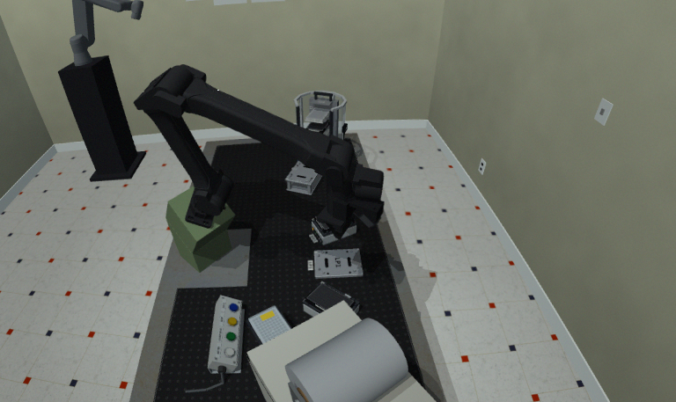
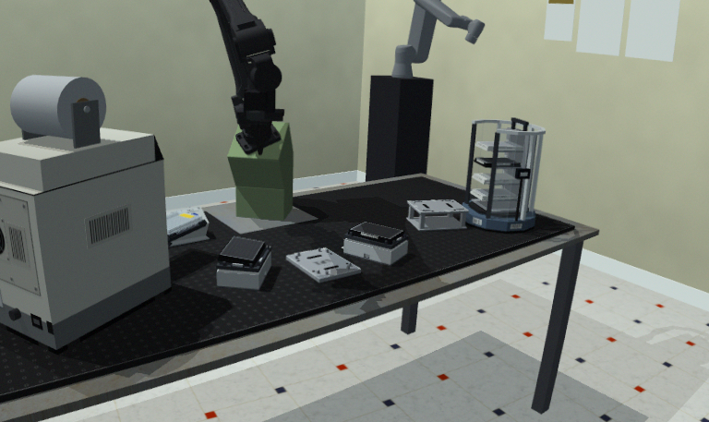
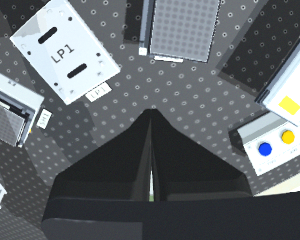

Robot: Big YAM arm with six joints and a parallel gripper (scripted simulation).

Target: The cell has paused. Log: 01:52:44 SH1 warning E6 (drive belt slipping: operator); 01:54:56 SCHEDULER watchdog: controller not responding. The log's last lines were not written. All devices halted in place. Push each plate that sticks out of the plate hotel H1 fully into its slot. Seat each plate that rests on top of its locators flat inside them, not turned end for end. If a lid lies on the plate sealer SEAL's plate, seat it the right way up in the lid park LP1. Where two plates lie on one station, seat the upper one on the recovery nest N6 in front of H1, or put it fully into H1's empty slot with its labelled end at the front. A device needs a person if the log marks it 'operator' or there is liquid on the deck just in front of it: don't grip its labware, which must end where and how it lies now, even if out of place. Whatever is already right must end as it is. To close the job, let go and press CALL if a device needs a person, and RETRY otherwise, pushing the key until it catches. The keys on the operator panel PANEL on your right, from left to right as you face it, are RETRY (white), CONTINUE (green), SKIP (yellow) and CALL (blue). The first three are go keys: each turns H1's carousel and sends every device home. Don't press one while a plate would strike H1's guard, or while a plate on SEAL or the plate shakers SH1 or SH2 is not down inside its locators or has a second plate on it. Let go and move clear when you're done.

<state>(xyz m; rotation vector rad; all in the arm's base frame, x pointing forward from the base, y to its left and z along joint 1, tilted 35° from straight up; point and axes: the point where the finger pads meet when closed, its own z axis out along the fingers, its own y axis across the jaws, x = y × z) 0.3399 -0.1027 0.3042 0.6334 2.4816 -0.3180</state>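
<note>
From above, we see the black arm (image 1: 259, 124) reach across the worktop (image 1: 279, 288), its wrist hiding the hand and part of a shaker (image 1: 328, 232). Just nearer us lies the grey LP1 plate (image 1: 338, 263); further that way, another shaker (image 1: 328, 299). The plate hotel (image 1: 319, 110) stands beyond, the key panel (image 1: 226, 334) well off to the near left.

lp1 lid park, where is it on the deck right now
LP1 lies flat mid-deck in the top view, with nothing on it, between the two shakers; in the wrist view it sits upper left, ahead of the shut gripper.
</note>
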